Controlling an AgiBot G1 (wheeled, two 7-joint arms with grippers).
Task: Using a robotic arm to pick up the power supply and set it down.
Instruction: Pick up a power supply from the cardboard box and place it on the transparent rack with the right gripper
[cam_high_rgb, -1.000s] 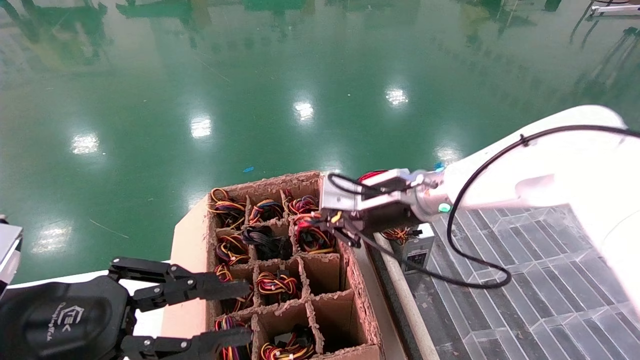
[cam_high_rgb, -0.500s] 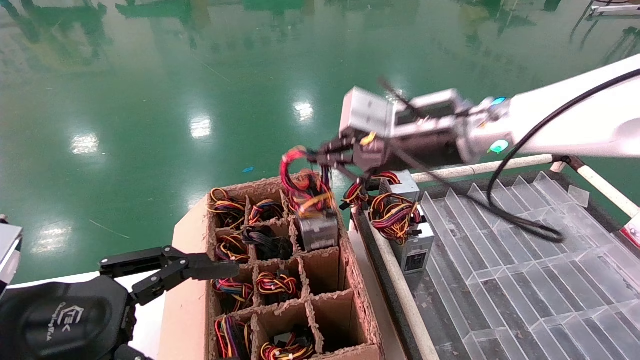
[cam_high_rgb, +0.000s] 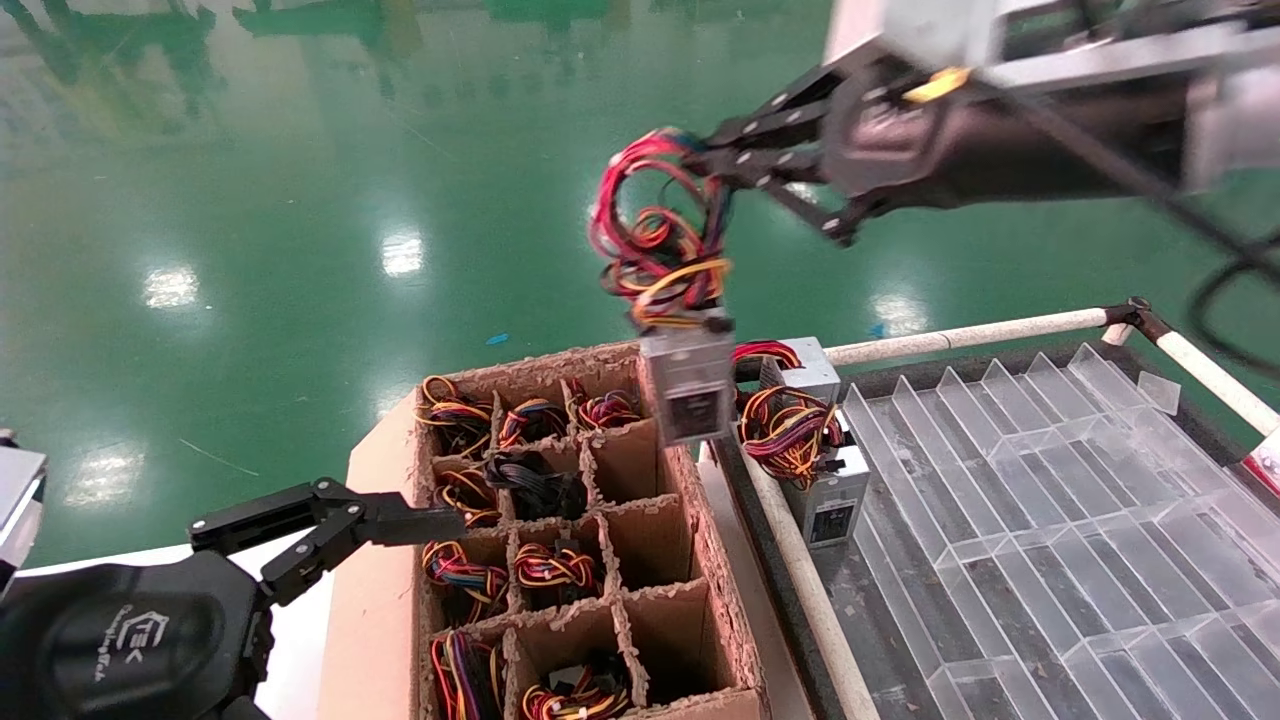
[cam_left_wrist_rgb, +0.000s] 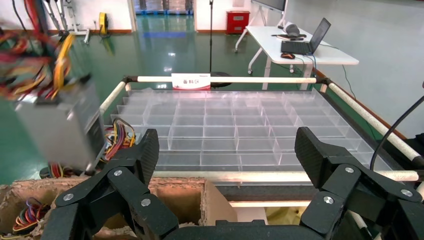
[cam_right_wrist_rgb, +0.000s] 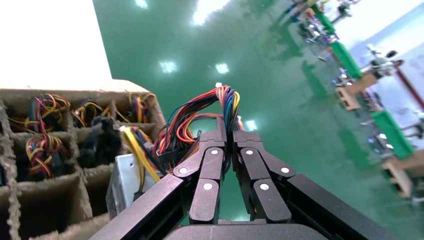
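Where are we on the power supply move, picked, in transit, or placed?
Picked: the right gripper is shut on the wire bundle, and the power supply hangs clear above the cardboard box. In transit. Left: set it down, likely on the clear tray. The left gripper waits open by the box.

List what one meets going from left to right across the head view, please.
Left gripper → cardboard box → power supply hanging from the right gripper → grey unit with orange-yellow wires → clear divider tray.

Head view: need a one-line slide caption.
Right gripper dangles the small silver-grey power supply by its red wire bundle above the brown cardboard divider box.
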